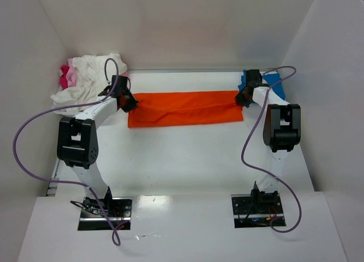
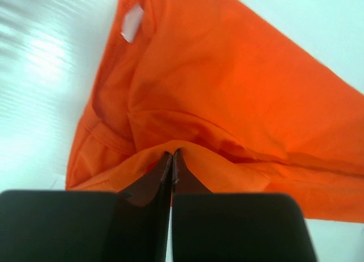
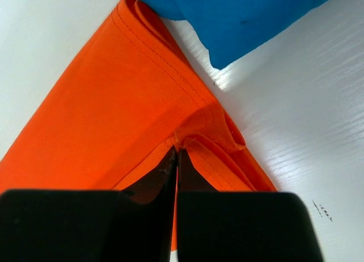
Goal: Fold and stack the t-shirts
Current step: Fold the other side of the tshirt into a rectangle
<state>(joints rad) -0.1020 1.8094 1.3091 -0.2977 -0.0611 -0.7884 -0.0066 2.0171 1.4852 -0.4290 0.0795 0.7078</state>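
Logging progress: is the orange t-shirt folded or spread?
Folded: the orange t-shirt forms a narrow band, layers doubled in both wrist views, left pincer and right pincer gripping its ends.

front table (image 1: 182, 159) free | far-left: shirt pile (image 1: 85, 80) | far-right: blue t-shirt (image 1: 277, 87), seemingly flat

A flat t-shirt (image 1: 185, 108) lies stretched left to right across the far half of the desk (image 1: 187, 165), the left jaws at its left end, the right jaws at its right. A heap of t-shirts (image 1: 85, 80) fills the far-left corner; a lone t-shirt (image 1: 276, 83) lies far right, just behind that end.
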